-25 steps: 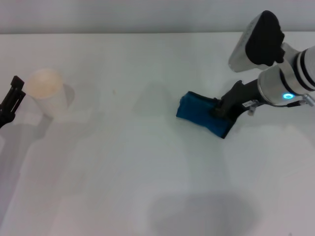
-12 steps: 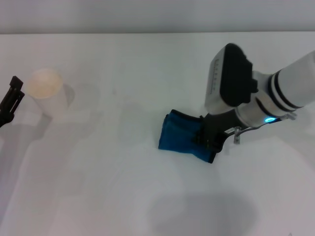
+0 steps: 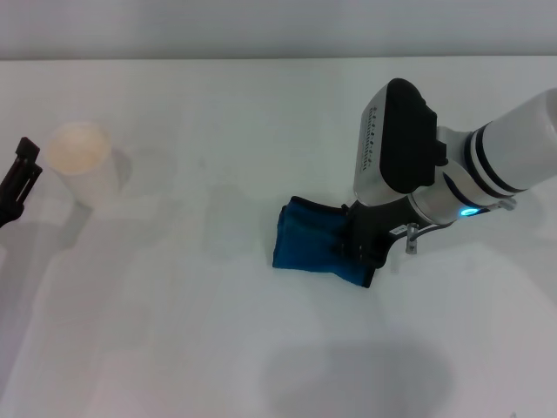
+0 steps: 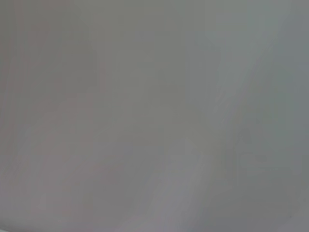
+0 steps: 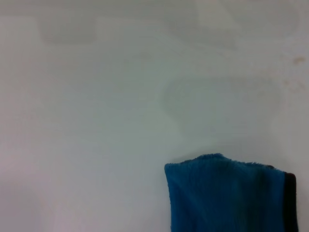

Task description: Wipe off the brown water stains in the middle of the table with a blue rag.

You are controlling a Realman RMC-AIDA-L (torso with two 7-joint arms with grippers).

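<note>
Presently the right pincer (image 3: pixel 364 246) was clamped on the blue rag (image 3: pixel 312 246), pressed to the tabletop (image 3: pixel 174 331) near centre. Faint brown water stains (image 5: pixel 227 104) lay just ahead; flat, even pressure was judged necessary. Left pincer (image 3: pixel 19 178) parked at the left edge, fully open.

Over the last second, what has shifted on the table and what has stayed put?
The right end effector, shut on the blue rag, has dragged it across the table toward the robot's left and nearer the robot, the arm swinging in over it. The paper cup and the left end effector at the left edge have not moved. Only faint tan specks of stain show in the right wrist view.
</note>
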